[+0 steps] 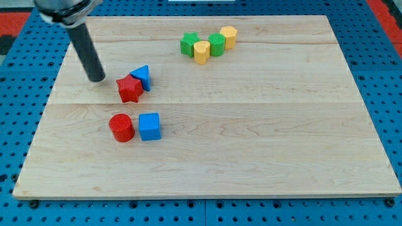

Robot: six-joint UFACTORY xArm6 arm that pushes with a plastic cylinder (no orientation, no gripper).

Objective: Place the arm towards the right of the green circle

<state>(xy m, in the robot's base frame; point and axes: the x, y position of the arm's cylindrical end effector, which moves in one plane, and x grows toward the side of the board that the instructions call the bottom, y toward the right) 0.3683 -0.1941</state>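
Note:
The green circle (217,44) stands near the view's top, in a row with a green star (189,44), a yellow heart (201,52) and a yellow hexagon (228,36). The yellow hexagon touches the green circle's right side. My tip (97,78) moves low over the board at the view's left, far left of the green circle and just left of the red star (129,88).
A blue triangle (142,76) touches the red star. A red cylinder (121,127) and a blue cube (149,126) sit side by side below them. The wooden board (251,138) lies on a blue pegboard (19,113).

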